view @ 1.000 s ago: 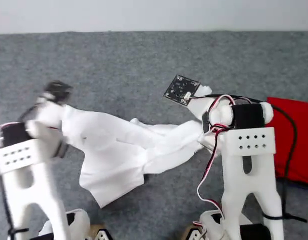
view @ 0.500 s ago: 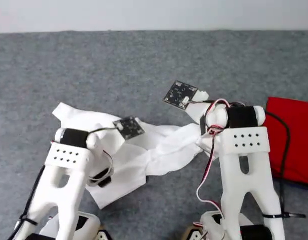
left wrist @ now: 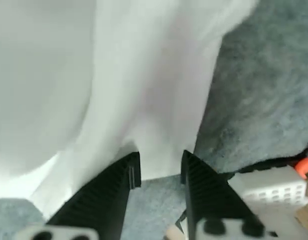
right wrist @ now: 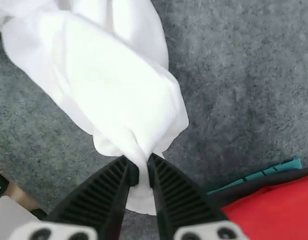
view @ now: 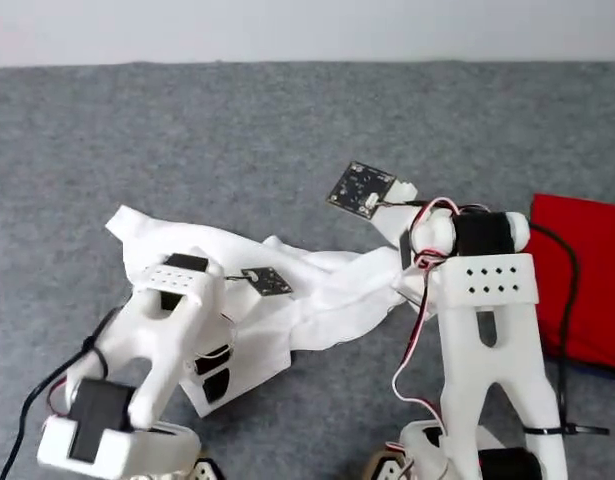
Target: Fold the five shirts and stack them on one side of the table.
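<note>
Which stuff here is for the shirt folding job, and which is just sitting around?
For the job:
white shirt, crumpled in the middle of the table
red shirt, lying flat at the side of the table
right end effector, pinching the white shirt
left end effector, open at the white shirt's edge

Just there:
grey table cover
white wall behind

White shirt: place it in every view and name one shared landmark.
High view: white shirt sprawled mid-table between the arms.
Left wrist view: the shirt lies just ahead of the open left tool.
Right wrist view: shirt bunched, pinched in the right tool.
Shared landmark: the grey table.
</note>
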Motion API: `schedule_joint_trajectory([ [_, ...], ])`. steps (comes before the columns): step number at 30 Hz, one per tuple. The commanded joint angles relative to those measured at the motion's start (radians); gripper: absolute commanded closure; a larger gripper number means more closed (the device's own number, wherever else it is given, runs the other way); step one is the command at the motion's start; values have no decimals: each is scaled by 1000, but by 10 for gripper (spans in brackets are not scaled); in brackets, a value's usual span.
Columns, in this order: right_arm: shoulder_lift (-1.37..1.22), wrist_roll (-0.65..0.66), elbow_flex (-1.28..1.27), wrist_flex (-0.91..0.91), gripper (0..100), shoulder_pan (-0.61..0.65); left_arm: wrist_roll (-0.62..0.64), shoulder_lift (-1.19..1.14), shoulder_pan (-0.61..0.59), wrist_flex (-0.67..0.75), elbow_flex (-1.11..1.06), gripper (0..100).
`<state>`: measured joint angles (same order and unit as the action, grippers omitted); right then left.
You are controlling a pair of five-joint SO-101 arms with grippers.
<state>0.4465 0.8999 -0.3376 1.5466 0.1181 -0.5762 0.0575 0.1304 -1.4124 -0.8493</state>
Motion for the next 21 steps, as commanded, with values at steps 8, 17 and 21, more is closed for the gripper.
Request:
schedule_joint_trajectory([
  [8, 39, 0, 14, -10, 984, -51, 129, -23, 9, 118, -2, 787],
  [17, 42, 0, 14, -10, 984, -51, 124, -25, 11, 186, -31, 949],
  [21, 44, 0, 17, -10, 984, -51, 124, -18, 11, 184, -31, 987],
])
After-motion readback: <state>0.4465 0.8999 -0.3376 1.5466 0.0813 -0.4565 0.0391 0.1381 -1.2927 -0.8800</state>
